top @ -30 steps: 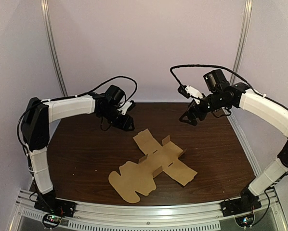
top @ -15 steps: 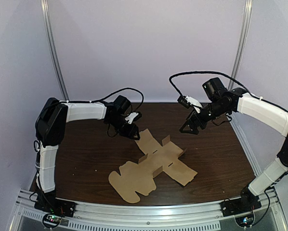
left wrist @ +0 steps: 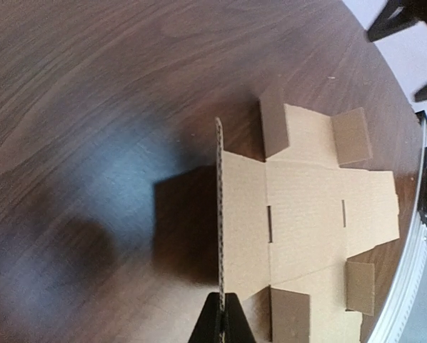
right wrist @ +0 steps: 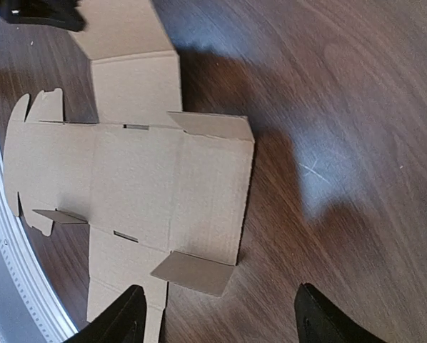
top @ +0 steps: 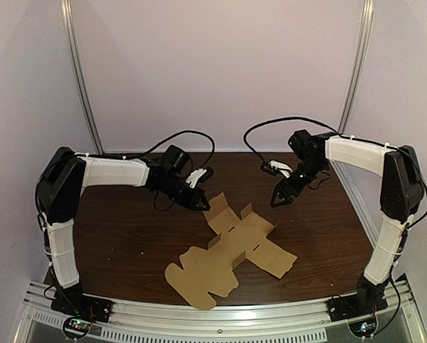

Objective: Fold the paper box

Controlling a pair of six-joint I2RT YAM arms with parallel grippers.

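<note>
1. Box lies unfolded, mostly flat, at the tabletop centre.
2. Left gripper, at the box's 11 o'clock, is clamped on a raised flap's edge.
3. Right gripper hangs wide apart at its 1 o'clock, above the tabletop.

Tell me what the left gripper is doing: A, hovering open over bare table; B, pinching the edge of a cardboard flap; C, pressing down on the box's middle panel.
B: in the left wrist view the left gripper is closed on the thin edge of a raised flap of the paper box.
</note>
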